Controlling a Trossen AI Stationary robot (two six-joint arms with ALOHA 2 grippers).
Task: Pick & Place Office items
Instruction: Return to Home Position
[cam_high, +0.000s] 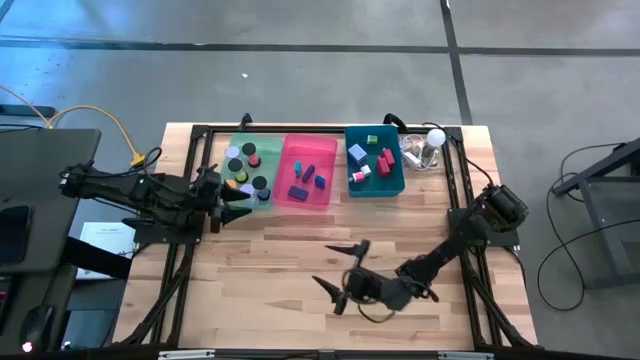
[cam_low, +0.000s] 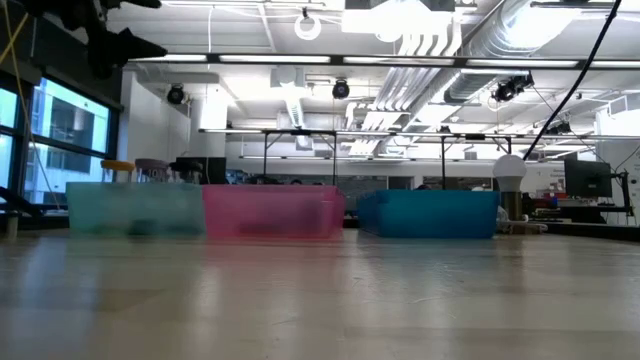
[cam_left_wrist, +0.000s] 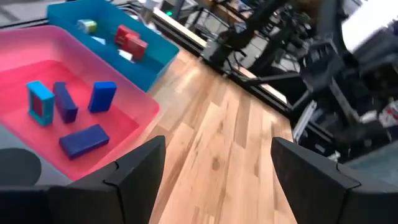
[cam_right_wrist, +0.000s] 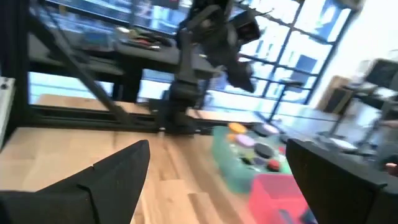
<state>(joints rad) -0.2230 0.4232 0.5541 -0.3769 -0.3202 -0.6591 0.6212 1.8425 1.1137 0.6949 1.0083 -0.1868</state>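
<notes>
The office items lie inside three bins along the table's far side. Round black, orange and lavender discs (cam_high: 245, 165) (cam_right_wrist: 255, 146) are in the green bin (cam_high: 270, 200). Blue and purple blocks (cam_high: 305, 178) (cam_left_wrist: 81, 112) are in the pink bin (cam_high: 285, 170). Red, pink, green and blue blocks (cam_high: 372, 160) (cam_left_wrist: 130, 40) are in the teal bin (cam_high: 400, 185). My left gripper (cam_high: 243, 202) (cam_left_wrist: 217, 146) is open and empty, raised above the green bin's near edge. My right gripper (cam_high: 322, 264) (cam_right_wrist: 217, 146) is open and empty over bare wood near the table's near edge, pointing left.
A white ball-topped clear gadget (cam_high: 430, 142) (cam_low: 510, 170) stands right of the teal bin. Black frame rails (cam_high: 465, 200) run along the table's left, right and far sides. Bare wood (cam_high: 290, 250) stretches between the bins and the near edge.
</notes>
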